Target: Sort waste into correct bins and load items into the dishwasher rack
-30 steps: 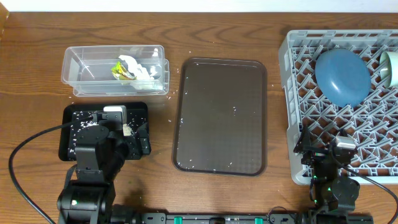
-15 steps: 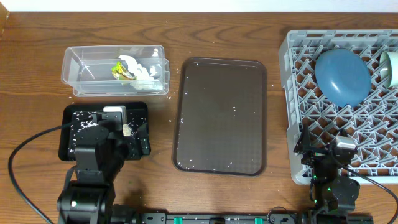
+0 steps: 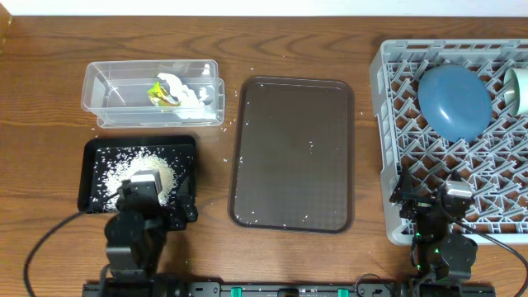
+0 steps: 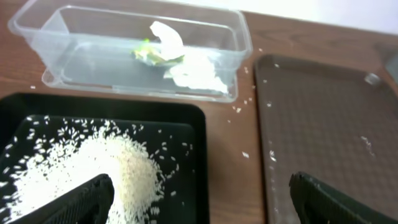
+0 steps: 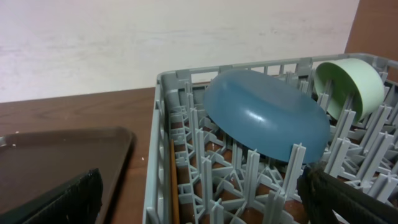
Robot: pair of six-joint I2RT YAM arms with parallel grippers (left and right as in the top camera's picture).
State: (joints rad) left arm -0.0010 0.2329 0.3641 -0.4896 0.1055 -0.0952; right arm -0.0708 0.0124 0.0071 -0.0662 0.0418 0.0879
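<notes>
The clear tub (image 3: 107, 92) at the back left holds a crumpled white tissue (image 3: 188, 91) and a yellow-green wrapper (image 3: 159, 92); the left wrist view also shows the tissue (image 4: 196, 71) and wrapper (image 4: 149, 55). The black tray (image 3: 92, 157) in front of it holds a pile of white rice (image 3: 148, 169). My left gripper (image 3: 157, 205) is open and empty, low at the tray's near edge (image 4: 199, 202). The grey rack (image 3: 396, 124) on the right holds a blue plate (image 3: 452, 101), a mint-green bowl (image 3: 518, 91) and a wooden stick (image 5: 174, 180). My right gripper (image 3: 433, 202) is open and empty at the rack's near left corner.
A brown serving tray (image 3: 293, 153) lies in the middle with a few rice grains on it. Loose grains lie on the table between the tub and this tray (image 4: 245, 109). A black cable (image 3: 49, 235) runs by the left arm.
My left arm has pulled back toward the front edge, uncovering the rice pile in the black tray. The right arm has not moved.
</notes>
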